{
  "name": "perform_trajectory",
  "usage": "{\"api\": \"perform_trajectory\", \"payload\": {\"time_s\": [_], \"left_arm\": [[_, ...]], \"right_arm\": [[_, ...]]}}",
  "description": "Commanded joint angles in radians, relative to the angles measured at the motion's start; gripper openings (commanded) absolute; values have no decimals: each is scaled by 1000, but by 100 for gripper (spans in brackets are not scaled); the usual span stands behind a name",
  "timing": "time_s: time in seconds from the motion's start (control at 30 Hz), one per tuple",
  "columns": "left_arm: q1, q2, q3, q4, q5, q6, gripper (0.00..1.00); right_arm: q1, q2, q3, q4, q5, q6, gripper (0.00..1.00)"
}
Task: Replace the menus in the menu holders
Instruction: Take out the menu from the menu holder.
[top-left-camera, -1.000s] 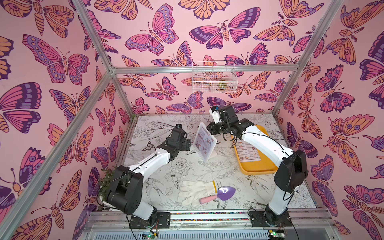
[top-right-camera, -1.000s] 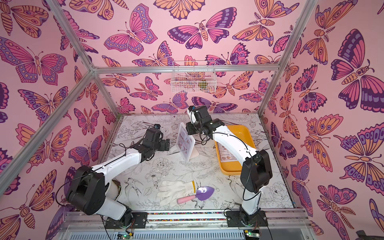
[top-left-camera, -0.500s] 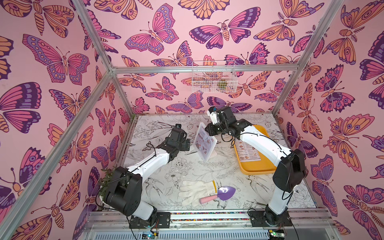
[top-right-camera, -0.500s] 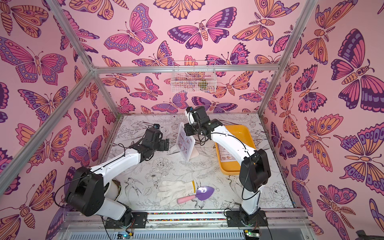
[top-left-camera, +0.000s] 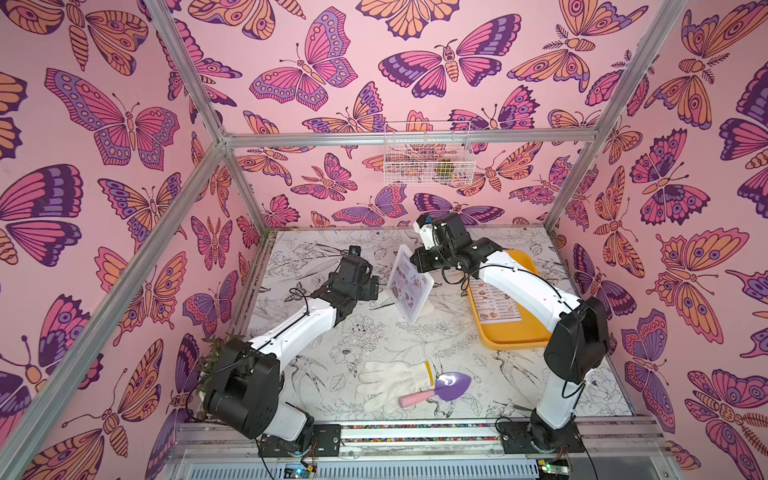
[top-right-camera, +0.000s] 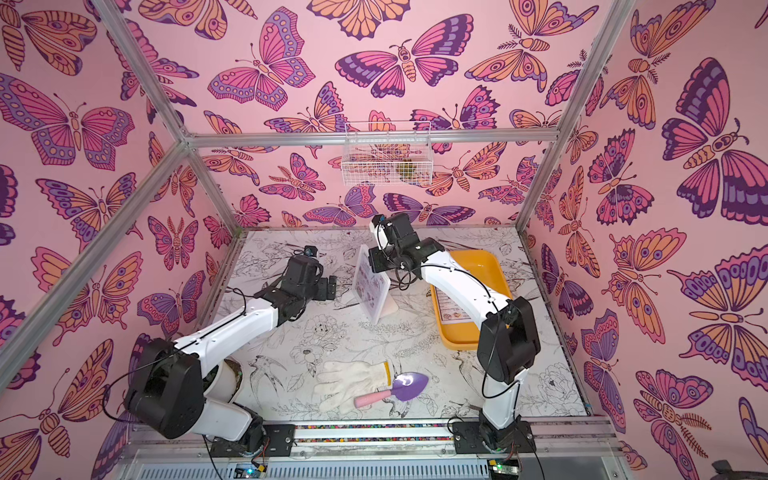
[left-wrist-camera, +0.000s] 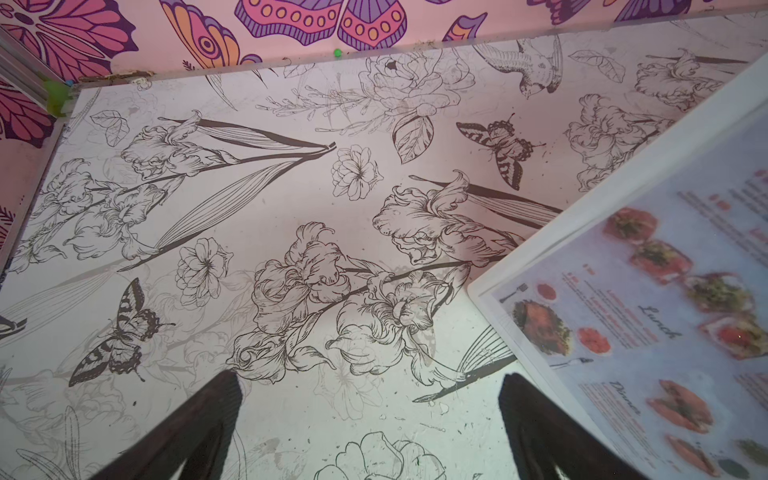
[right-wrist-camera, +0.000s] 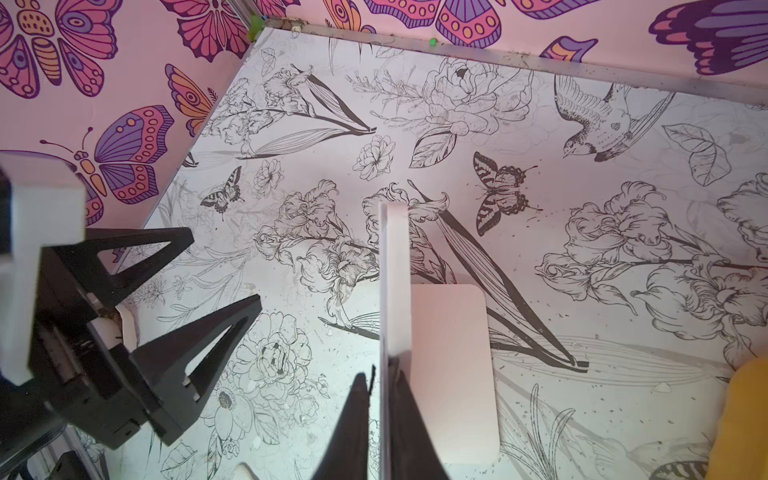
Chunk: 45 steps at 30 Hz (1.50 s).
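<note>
A: What sits on the worktop?

B: A yellow tray on the right, with a white menu lying flat in it. Beside the tray the menu holder stands upright, a pale menu behind its clear face.

A: And the hands?

B: The right hand is clenched on the holder's top edge. The left hand hangs released, fingers wide, near the holder's face.

Looks like a lab robot cell: aluminium frame with butterfly-print walls all round, a flower-print table, and a left arm and right arm bolted to a rail at the front edge.
</note>
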Motion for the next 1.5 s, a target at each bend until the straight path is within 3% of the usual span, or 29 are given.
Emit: {"api": "perform_trajectory", "payload": {"time_s": [0.0,0.37,1.47], "left_arm": [[-3,-16,-5,-19,-22,14,99],[-3,-14,-5,-19,-28,14,99],[-3,-8,13,-26,-39,23,99]], "right_arm": [[8,-7,0,-20,-15,17,7],[-10,-39,3,-12,-103,55,3],[-40,-73,-8,11,-184,75,6]]}}
